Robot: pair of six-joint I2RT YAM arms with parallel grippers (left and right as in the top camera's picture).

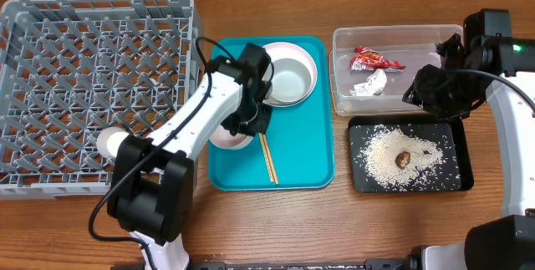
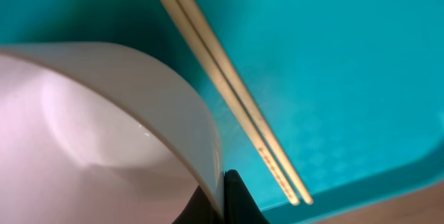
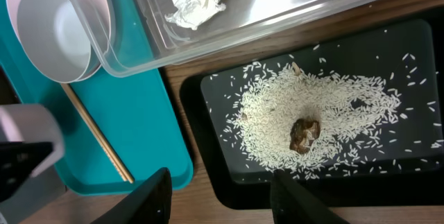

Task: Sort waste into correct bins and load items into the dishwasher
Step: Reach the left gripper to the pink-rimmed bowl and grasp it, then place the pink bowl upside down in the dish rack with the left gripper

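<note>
My left gripper (image 1: 251, 122) is shut on the rim of the pale pink bowl (image 1: 227, 140) at the teal tray's left side. The left wrist view shows the bowl (image 2: 104, 127) tilted, its rim pinched in the jaws (image 2: 223, 197). The chopsticks (image 1: 268, 160) lie beside it (image 2: 229, 92). The grey-green bowl (image 1: 291, 80) sits on the white plate (image 1: 311, 57). My right gripper (image 1: 428, 93) hangs open and empty (image 3: 222, 203) over the black tray (image 1: 456, 178), which holds rice (image 3: 312, 106) and the brown lump (image 3: 305, 132). The clear tub (image 1: 397, 36) holds the red wrapper (image 1: 376, 58) and a crumpled white tissue.
The grey dish rack (image 1: 92, 86) fills the left of the table, with a small white cup (image 1: 111, 142) near the middle of its front part. The teal tray (image 1: 301, 149) lies between the rack and the bins. Bare wooden table runs along the front.
</note>
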